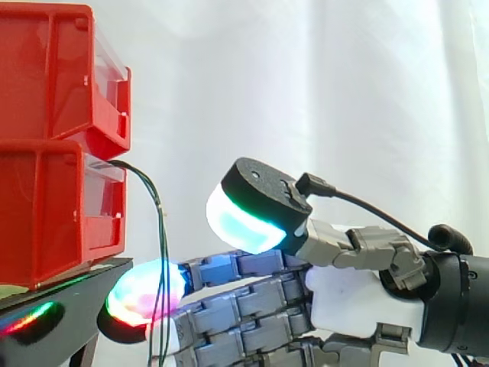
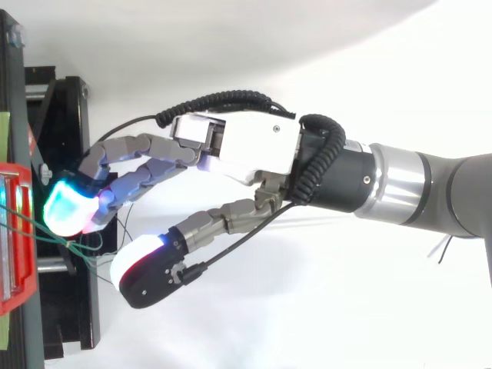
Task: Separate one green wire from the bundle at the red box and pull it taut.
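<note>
Green wires [image 1: 161, 245]: a small bundle of thin dark-green strands. They come out of the front lip of the lower red box [image 1: 53, 218], arch over and drop straight down, slack. They cross right in front of the glowing fingertip [image 1: 145, 294] of the hand [image 1: 348, 302]; touching or not, can't tell. From above, strands run loose from the box edge to under the fingertips, well ahead of the palm. Upper red box [image 1: 53, 73] is stacked on the lower, beyond the fingertips, higher than the thumb.

your hand [image 2: 246, 146] has a white palm and grey segmented fingers [image 2: 142, 144] with glowing pads [image 2: 65, 209]. behind it sit a black wrist, silver ring and grey arm [image 2: 461, 192].
</note>
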Action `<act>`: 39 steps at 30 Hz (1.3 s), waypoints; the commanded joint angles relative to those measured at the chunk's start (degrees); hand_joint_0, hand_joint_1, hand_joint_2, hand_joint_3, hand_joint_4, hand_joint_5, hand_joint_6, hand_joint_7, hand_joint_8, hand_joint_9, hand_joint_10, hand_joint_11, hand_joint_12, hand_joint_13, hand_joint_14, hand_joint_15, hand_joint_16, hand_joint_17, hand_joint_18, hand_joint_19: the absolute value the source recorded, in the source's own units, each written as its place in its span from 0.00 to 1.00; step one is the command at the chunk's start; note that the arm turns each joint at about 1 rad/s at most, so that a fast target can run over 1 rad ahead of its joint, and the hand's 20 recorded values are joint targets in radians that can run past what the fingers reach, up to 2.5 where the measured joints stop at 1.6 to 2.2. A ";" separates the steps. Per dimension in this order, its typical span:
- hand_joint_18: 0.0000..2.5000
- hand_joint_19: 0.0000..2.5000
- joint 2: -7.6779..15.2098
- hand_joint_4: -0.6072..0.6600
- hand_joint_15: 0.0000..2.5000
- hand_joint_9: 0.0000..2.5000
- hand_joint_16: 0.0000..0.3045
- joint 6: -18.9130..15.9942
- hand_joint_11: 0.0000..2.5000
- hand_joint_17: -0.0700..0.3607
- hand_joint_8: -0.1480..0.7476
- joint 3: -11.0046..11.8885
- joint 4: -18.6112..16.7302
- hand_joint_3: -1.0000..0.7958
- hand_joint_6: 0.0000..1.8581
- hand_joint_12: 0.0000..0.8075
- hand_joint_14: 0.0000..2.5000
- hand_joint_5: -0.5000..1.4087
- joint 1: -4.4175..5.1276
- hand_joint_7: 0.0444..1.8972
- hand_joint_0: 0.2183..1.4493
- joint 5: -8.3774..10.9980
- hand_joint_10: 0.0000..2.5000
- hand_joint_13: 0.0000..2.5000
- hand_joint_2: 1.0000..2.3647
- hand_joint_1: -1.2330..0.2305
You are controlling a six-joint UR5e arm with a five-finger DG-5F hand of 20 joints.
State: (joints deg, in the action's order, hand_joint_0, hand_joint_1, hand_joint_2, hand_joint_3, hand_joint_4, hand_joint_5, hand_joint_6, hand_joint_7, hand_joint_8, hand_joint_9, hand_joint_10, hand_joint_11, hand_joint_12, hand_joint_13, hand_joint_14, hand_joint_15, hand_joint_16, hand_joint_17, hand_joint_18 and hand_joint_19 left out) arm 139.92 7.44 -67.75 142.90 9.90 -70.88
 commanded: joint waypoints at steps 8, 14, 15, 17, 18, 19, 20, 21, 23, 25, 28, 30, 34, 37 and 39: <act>0.24 0.10 0.00 0.73 0.12 0.26 0.17 0.91 0.17 0.43 0.56 1.39 0.28 0.28 0.27 0.50 0.00 0.16 0.12 0.44 0.25 0.13 0.00 0.27 0.00 0.41; 0.25 0.12 0.09 0.74 0.15 0.33 0.16 1.70 0.24 0.42 0.57 1.48 0.28 0.28 0.27 0.49 0.00 0.16 0.38 0.45 0.26 0.13 0.01 0.30 0.00 0.42; 0.25 0.12 0.09 0.74 0.15 0.34 0.16 1.70 0.24 0.42 0.57 1.48 0.28 0.28 0.27 0.49 0.00 0.16 0.38 0.45 0.26 0.13 0.00 0.30 0.00 0.42; 0.26 0.12 0.09 0.75 0.15 0.36 0.16 1.61 0.26 0.42 0.58 1.48 0.45 0.28 0.27 0.50 0.00 0.16 0.38 0.45 0.27 0.22 0.01 0.31 0.00 0.41; 0.26 0.13 0.09 0.75 0.16 0.37 0.16 1.61 0.27 0.42 0.58 1.39 0.63 0.28 0.27 0.49 0.00 0.16 0.38 0.45 0.27 0.22 0.01 0.32 0.00 0.41; 0.27 0.13 0.09 0.75 0.16 0.38 0.16 1.61 0.28 0.42 0.58 1.48 0.80 0.28 0.27 0.50 0.01 0.16 0.47 0.45 0.27 0.22 0.01 0.32 0.00 0.41; 0.27 0.13 0.09 0.75 0.16 0.39 0.16 1.52 0.29 0.42 0.59 1.39 1.24 0.28 0.27 0.50 0.01 0.17 0.47 0.45 0.27 0.22 0.01 0.33 0.00 0.41; 0.27 0.13 0.09 0.75 0.17 0.39 0.16 1.44 0.29 0.41 0.59 1.39 1.33 0.28 0.27 0.50 0.01 0.17 0.47 0.45 0.27 0.22 0.01 0.34 0.00 0.41; 0.28 0.14 0.00 0.76 0.18 0.41 0.16 1.35 0.31 0.41 0.59 1.22 1.86 0.28 0.27 0.50 0.01 0.17 0.47 0.45 0.27 0.22 0.01 0.36 0.00 0.42; 0.29 0.14 0.00 0.76 0.19 0.43 0.16 1.26 0.32 0.41 0.59 1.22 2.03 0.28 0.27 0.50 0.01 0.17 0.47 0.45 0.27 0.22 0.01 0.37 0.00 0.42; 0.29 0.14 0.00 0.76 0.20 0.43 0.16 0.91 0.33 0.41 0.59 1.22 2.56 0.28 0.27 0.50 0.01 0.17 0.47 0.45 0.28 0.22 0.01 0.38 0.00 0.42; 0.29 0.14 0.00 0.76 0.21 0.44 0.15 0.82 0.33 0.41 0.59 1.22 2.65 0.28 0.27 0.50 0.01 0.17 0.47 0.45 0.28 0.13 0.01 0.39 0.00 0.42; 0.30 0.14 -0.09 0.76 0.22 0.44 0.16 -1.20 0.34 0.41 0.59 1.22 3.79 0.28 0.27 0.50 0.01 0.17 0.73 0.45 0.28 0.13 0.01 0.40 0.00 0.42; 0.30 0.15 -0.09 0.76 0.22 0.45 0.16 -2.87 0.35 0.41 0.59 1.31 3.88 0.28 0.27 0.51 0.01 0.17 0.99 0.46 0.28 0.13 0.01 0.41 0.00 0.42; 0.30 0.15 -0.44 0.76 0.23 0.45 0.16 -3.49 0.35 0.41 0.59 1.31 4.14 0.28 0.27 0.51 0.01 0.17 1.26 0.46 0.28 0.13 0.01 0.41 0.00 0.42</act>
State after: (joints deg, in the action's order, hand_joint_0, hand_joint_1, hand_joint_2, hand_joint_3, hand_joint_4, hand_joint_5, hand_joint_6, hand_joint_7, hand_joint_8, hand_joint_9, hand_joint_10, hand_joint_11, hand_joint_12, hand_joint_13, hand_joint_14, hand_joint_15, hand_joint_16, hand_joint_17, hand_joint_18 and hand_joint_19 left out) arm 139.75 4.99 -66.48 146.71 10.86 -70.75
